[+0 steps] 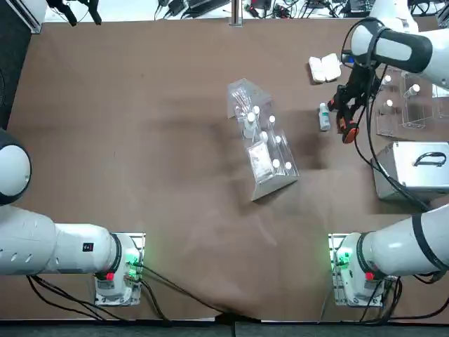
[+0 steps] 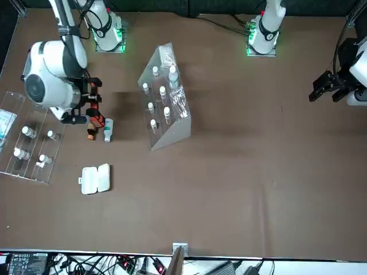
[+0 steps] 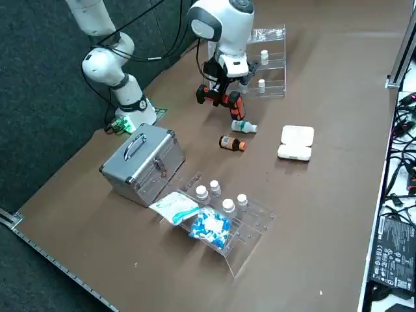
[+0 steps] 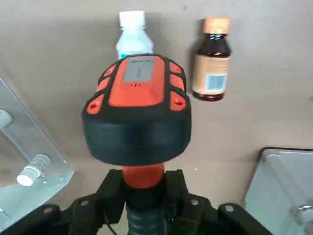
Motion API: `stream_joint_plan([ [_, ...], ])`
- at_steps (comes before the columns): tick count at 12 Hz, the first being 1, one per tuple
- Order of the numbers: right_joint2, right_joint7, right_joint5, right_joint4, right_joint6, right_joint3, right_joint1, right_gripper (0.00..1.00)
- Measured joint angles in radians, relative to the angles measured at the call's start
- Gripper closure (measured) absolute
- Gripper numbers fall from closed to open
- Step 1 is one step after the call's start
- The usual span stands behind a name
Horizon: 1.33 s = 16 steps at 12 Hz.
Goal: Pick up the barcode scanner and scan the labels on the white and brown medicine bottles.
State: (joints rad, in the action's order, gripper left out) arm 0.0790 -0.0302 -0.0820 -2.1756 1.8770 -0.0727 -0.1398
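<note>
With the gripper (image 4: 145,196) closed around the scanner (image 4: 137,112) just by the white bottle (image 3: 244,127), point its front at that label, hold still, then try the brown bottle (image 4: 212,61).

You are looking at a big, flat, brown worktop (image 3: 338,214). A dark, fuzzy-looking floor (image 3: 39,123) is showing past its edge in the right side view. A silver metal rail (image 3: 65,273) is running along one edge there. In the front view, you are seeing a metal post (image 2: 176,260) standing at the edge nearest that camera, and a messy bunch of wires (image 2: 86,264) is lying beside it on a white surface (image 2: 200,267). A black box with white writing (image 3: 393,253) is sitting among the wires. Soft light is falling on the brown top and making blurry shadows.
</note>
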Motion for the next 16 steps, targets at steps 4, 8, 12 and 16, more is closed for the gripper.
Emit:
stream_joint_plan([
  [4,0.001,0.076,0.007,0.003,-0.007,-0.004,0.069,0.58],
  [8,0.008,0.157,0.008,0.002,-0.01,-0.007,0.149,0.58],
  [12,0.022,0.164,0.008,-0.007,-0.014,-0.007,0.174,0.58],
  [16,0.026,0.187,0.004,-0.003,-0.006,0.001,0.19,0.58],
])
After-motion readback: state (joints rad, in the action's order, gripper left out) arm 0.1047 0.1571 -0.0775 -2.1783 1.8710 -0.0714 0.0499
